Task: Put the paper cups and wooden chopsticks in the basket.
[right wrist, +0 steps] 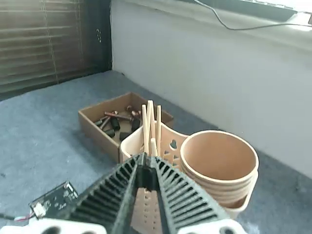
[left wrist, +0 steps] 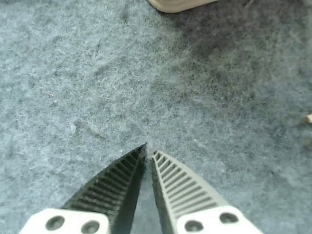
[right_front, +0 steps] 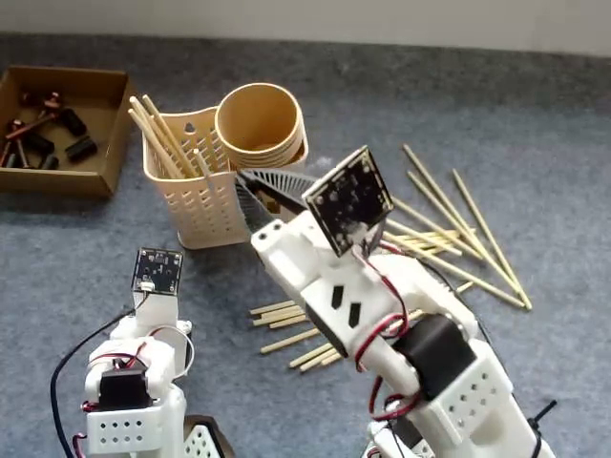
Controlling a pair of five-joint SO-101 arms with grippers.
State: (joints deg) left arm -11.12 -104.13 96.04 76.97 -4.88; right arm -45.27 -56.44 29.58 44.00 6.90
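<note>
— Far left, a cardboard box [right_front: 59, 134] of small parts. And the left gripper [left wrist: 147, 155]?
— Pincer together, over bare grey carpet [left wrist: 73, 73].
— Now the basket [right_front: 200, 215]: wooden chopsticks [right_front: 158, 134] stand inside, stacked paper cups [right_front: 260, 122] beside them.
— There's the right gripper [right wrist: 146, 160], tips pressed together at the basket's rim. Farther right, loose chopsticks [right_front: 458, 224] lie scattered on the carpet.
</note>
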